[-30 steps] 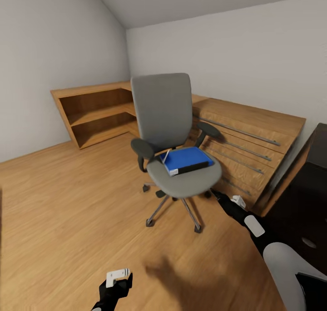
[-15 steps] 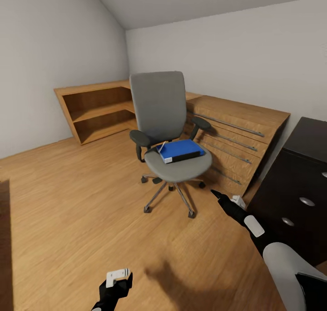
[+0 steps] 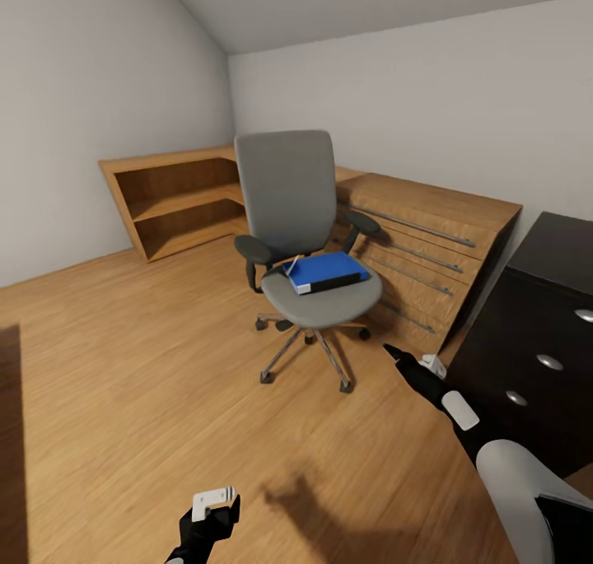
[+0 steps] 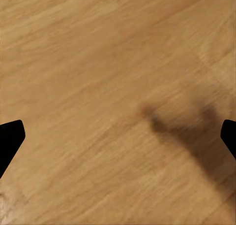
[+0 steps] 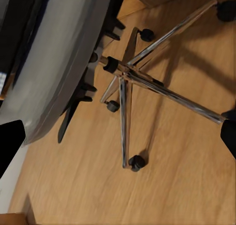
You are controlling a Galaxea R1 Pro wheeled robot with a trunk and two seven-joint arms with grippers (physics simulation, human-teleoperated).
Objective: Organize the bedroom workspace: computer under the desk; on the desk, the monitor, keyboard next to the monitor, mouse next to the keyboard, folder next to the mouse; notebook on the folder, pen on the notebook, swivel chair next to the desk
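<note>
The left gripper hangs low over bare floor, jaws apart and empty. Mid-room, the folder lies on the swivel chair; fetching it seems the step in hand. The right gripper, spread and empty, points at the chair's base and must rise to the seat; the desk stands at far right.

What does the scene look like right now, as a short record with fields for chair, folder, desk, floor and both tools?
chair: upright on the wood floor, in front of the low wooden cabinets
folder: blue, flat on the chair seat
desk: black drawer unit with silver knobs, right of the chair
left tool: low over bare floor, fingers apart, holding nothing
right tool: reaching toward the chair base, fingers apart, holding nothing
</note>
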